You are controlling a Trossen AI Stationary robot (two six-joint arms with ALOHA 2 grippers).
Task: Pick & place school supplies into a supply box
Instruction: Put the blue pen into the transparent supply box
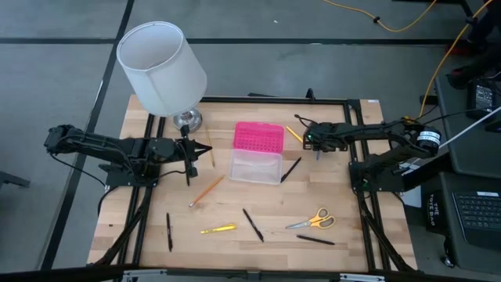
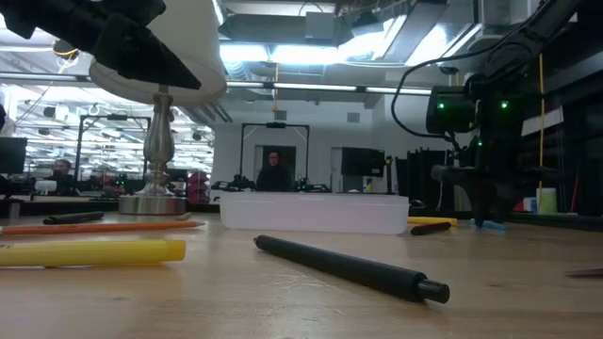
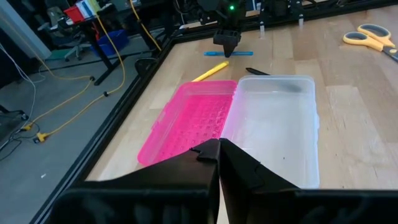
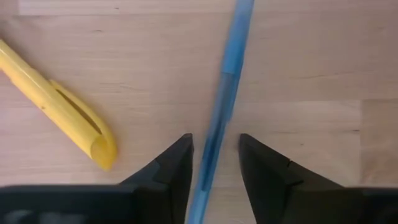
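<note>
**Right pincer straddling the blue pen beside the open case**

You are looking at a pale wooden plank surface (image 1: pixel 344 204) framed in black rail. The supply box (image 1: pixel 256 153) is lying open near the middle: a bright pink lid (image 3: pixel 189 121) with a dotted grid texture, hinged flat against a clear, rounded-corner plastic base (image 3: pixel 280 124) that is showing empty.

Your right pincer (image 4: pixel 214 152) is pointing down at the far right side of the surface, just beyond the box. Its two dark wedge fingers are standing apart with a slim translucent blue pen (image 4: pixel 227 87) running between them; whether the pads are touching the barrel you cannot tell. A stubby yellow pen (image 4: pixel 59 102) with a slotted clip is lying just beside it.

Your left pincer (image 3: pixel 217 152) is closed with nothing in it, hovering left of the box, near a white lampshade (image 1: pixel 160 66) on a metal foot.

Loose supplies are lying along the near half: yellow-handled scissors (image 1: pixel 311 220), a yellow marker (image 1: pixel 218 229), a wood-coloured pencil (image 1: pixel 207 190) and several matte black pens, one (image 1: pixel 252 224) near the middle.
</note>
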